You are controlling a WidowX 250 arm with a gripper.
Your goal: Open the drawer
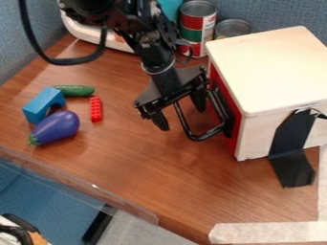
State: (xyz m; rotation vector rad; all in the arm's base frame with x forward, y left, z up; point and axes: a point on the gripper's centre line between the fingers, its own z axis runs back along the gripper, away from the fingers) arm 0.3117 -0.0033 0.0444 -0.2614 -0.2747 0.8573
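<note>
The black gripper (182,119) hangs over the table beside the box's red front, its two fingers spread apart. A black loop-shaped handle (203,137) sticks out from the red drawer front (237,130). One side of the handle passes between the fingers; the finger at the right of the picture is over the space inside the loop and the finger at the left of the picture is outside it. Whether a finger touches the handle, I cannot tell. The drawer front looks flush with the wooden box (275,72); the arm and handle partly hide it.
At the left of the picture lie a blue arch block (42,104), a green cucumber (75,90), a red brick (96,109) and a purple eggplant (57,128). Cans (197,28) stand behind the box. Black tape (292,148) runs from the box to the table. A clear strip (83,184) lines the front edge.
</note>
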